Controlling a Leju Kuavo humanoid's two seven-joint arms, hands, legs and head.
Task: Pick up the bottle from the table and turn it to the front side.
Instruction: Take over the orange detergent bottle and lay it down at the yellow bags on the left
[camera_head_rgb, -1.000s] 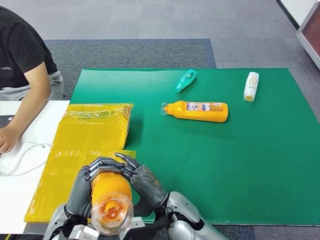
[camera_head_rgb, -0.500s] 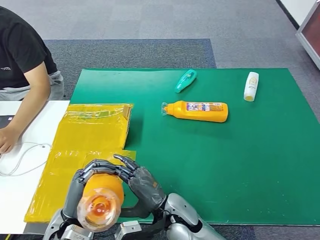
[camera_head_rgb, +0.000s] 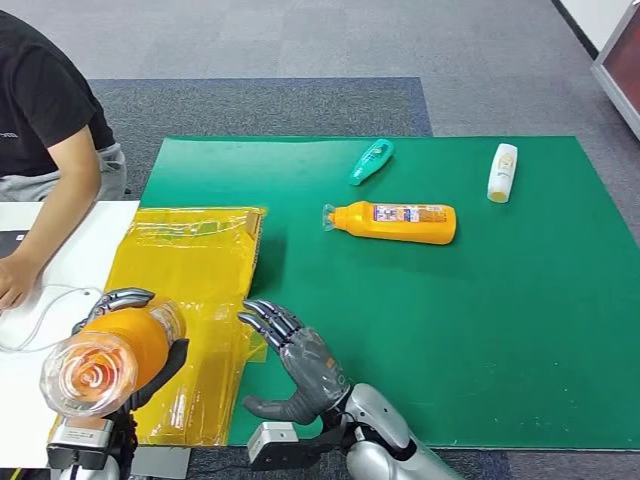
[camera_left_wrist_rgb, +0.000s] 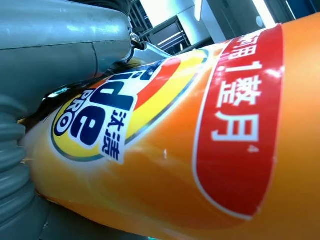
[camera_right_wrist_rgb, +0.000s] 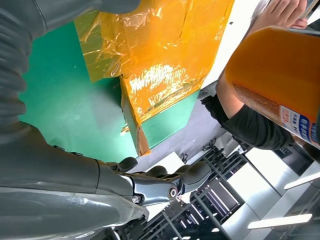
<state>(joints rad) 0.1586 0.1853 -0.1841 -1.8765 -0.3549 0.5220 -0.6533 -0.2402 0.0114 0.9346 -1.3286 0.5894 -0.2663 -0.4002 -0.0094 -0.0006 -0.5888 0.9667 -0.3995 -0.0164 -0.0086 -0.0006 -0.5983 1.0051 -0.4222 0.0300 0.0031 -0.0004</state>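
Left hand: fingers were wrapped around the orange bottle, held above the yellow bag.
Right hand: spread, nothing held.
Step advice: the label should be rotated frontward while firmly gripped.

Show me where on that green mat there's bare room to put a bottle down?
The green mat is bare across its near right part, between the right hand and the mat's right edge. Crowded spots: the far strip with three lying bottles, and the left side under the yellow wrap.
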